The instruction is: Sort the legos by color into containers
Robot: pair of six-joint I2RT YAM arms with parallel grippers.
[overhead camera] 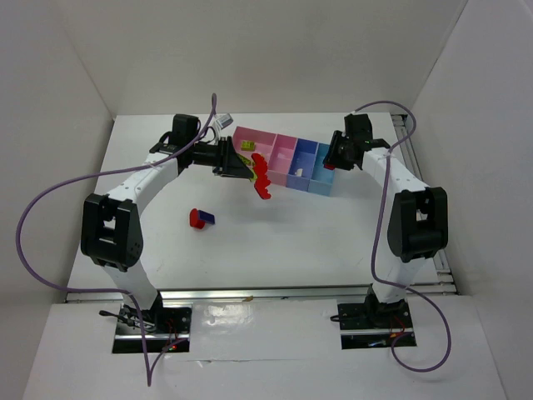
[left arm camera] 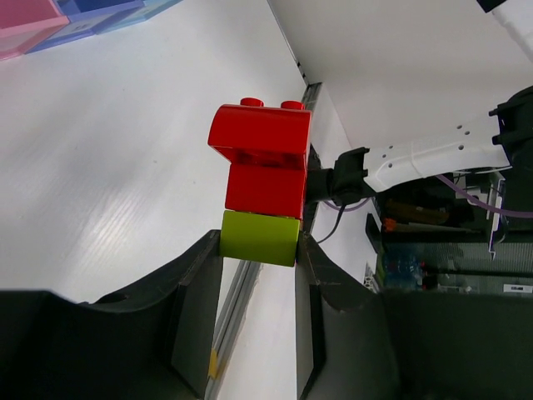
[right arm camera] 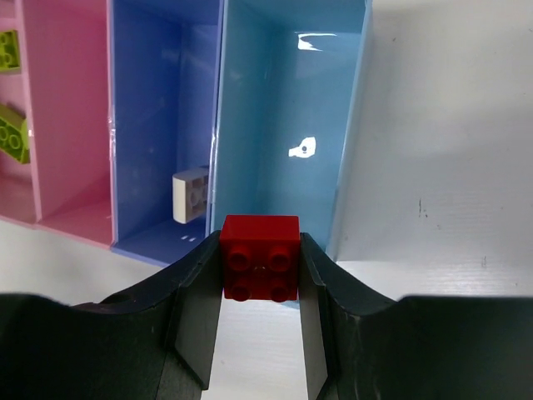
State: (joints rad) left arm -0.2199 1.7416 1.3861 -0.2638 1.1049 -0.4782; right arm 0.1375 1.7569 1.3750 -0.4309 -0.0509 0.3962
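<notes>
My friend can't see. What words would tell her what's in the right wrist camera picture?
The right gripper holds a red brick between its jaws, just in front of the light-blue bin. A cream brick lies in the blue bin beside it, and two lime-green bricks sit in the pink bin at the far left.

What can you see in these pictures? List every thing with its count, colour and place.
containers: one joined row; pink, blue, light-blue; far side of table
lime-green legos: at least two; in pink compartments
cream lego: one; in blue compartment
loose red lego, dark blue lego: one each; together on table
stack: one; red on lime-green; in left gripper
held red lego: one; in right gripper
table: one; white
left gripper: black; shut on stack
right gripper: black; shut on held red lego
</notes>
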